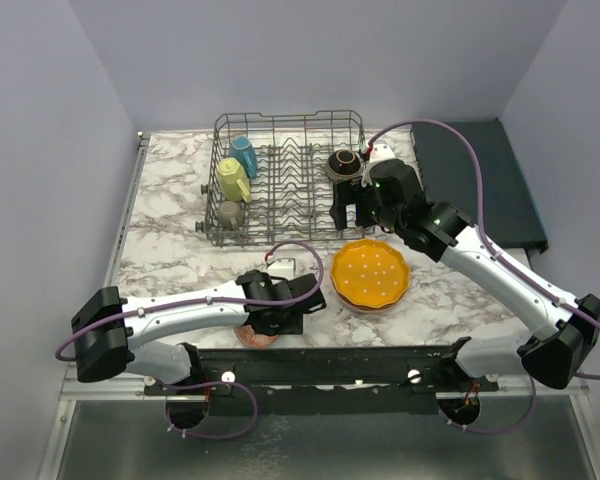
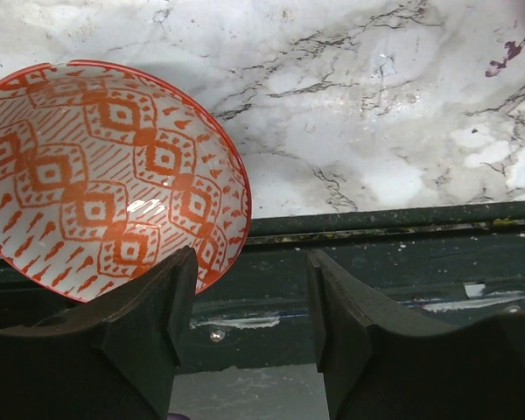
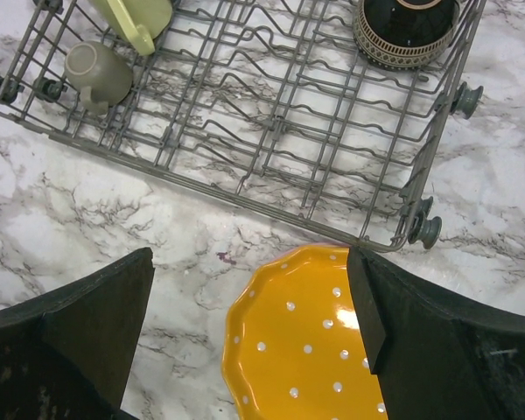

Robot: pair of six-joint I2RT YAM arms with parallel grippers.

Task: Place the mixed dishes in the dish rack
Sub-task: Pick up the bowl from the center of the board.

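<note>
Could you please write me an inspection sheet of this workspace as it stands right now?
Surface: marble table, white with grey veins.
Job's things: the dish rack holds a blue mug, a yellow-green mug, a grey cup and a dark brown bowl. An orange dotted plate and a red-patterned bowl are outside it.
Clutter: nothing seen.
Grippers: left gripper open, its fingers beside the bowl's rim with nothing between them. Right gripper open wide above the rack's near edge and the plate.
Cables: a purple cable loops off each arm.
Surroundings: pale walls; dark tray right of the rack.
</note>
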